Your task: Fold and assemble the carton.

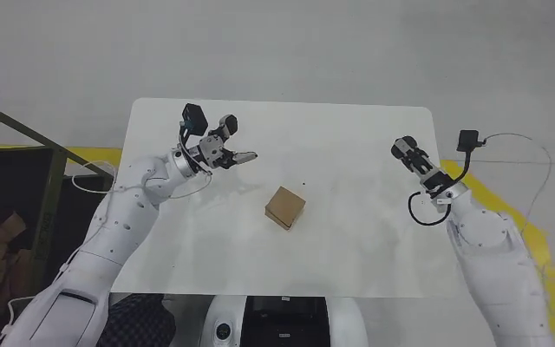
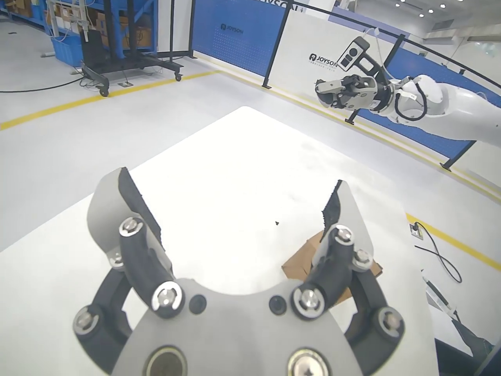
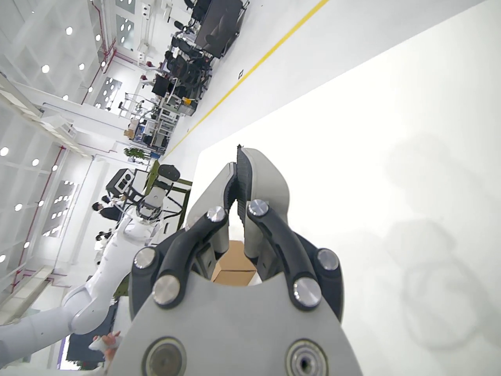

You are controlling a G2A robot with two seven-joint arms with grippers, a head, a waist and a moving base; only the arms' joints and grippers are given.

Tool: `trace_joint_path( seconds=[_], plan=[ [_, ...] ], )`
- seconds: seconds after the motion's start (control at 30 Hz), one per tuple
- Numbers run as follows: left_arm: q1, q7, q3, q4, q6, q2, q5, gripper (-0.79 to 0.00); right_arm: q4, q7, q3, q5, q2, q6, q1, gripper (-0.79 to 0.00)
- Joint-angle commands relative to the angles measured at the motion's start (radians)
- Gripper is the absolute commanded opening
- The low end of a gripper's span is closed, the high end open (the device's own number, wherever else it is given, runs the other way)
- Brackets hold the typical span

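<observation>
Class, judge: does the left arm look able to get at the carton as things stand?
Probably yes. The left gripper hangs open a short way from the carton, and nothing stands on the table between them to block a reach.

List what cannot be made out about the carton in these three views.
1. Top view: carton too small to tell whether its flaps are tucked in.
2. Left wrist view: a finger of the left gripper covers part of the carton.
3. Right wrist view: the right gripper hides most of the carton.
4. Top view: dark speck on the table, too small to identify.
</observation>
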State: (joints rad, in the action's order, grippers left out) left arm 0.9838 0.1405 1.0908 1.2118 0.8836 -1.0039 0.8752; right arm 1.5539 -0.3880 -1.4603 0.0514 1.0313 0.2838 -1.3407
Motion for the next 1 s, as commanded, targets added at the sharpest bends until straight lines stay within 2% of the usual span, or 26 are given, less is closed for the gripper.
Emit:
trace_joint_path(
  seconds=[0.0, 0.2, 0.27, 0.37, 0.43, 0.57, 0.67, 0.7, 0.73, 0.9, 0.93, 0.97],
  plan=[
    [-0.010, -0.002, -0.001, -0.010, -0.002, -0.003, 0.004, 0.000, 0.006, 0.030, -0.010, 0.054, -0.001, -0.025, 0.007, -0.785],
    [-0.018, 0.015, 0.041, -0.008, 0.000, 0.002, 0.030, 0.000, 0.025, 0.102, -0.033, 0.159, -0.001, -0.107, 0.022, -0.773],
    [-0.013, 0.016, 0.059, -0.001, 0.001, 0.006, 0.041, 0.000, 0.028, 0.120, -0.034, 0.173, 0.001, -0.137, 0.028, -0.705],
    [-0.002, 0.021, 0.093, 0.012, 0.000, 0.013, 0.050, 0.000, 0.038, 0.163, -0.033, 0.200, 0.005, -0.187, 0.036, -0.723],
    [0.005, 0.019, 0.117, 0.019, 0.002, 0.018, 0.052, 0.000, 0.043, 0.195, -0.031, 0.228, 0.008, -0.220, 0.039, -0.785],
    [0.018, -0.004, 0.154, 0.033, 0.012, 0.026, 0.047, 0.000, 0.049, 0.230, -0.018, 0.257, 0.014, -0.266, 0.045, -0.785],
    [0.031, -0.017, 0.177, 0.036, 0.033, 0.031, 0.020, 0.000, 0.051, 0.244, -0.016, 0.259, 0.017, -0.275, 0.046, -0.462],
    [0.033, -0.026, 0.184, 0.036, 0.039, 0.033, 0.014, 0.000, 0.051, 0.245, -0.018, 0.258, 0.018, -0.275, 0.045, -0.139],
    [0.035, -0.038, 0.192, 0.036, 0.040, 0.035, 0.017, 0.000, 0.053, 0.244, -0.020, 0.260, 0.019, -0.275, 0.043, 0.000],
    [0.048, -0.063, 0.215, 0.038, 0.064, 0.041, -0.010, 0.000, 0.057, 0.237, -0.028, 0.247, 0.020, -0.273, 0.040, 0.000],
    [0.048, -0.061, 0.215, 0.038, 0.063, 0.041, -0.009, 0.000, 0.057, 0.236, -0.028, 0.246, 0.020, -0.273, 0.040, -0.429],
    [0.048, -0.063, 0.216, 0.038, 0.064, 0.041, -0.010, -0.001, 0.057, 0.236, -0.028, 0.246, 0.020, -0.273, 0.040, -0.377]
  ],
)
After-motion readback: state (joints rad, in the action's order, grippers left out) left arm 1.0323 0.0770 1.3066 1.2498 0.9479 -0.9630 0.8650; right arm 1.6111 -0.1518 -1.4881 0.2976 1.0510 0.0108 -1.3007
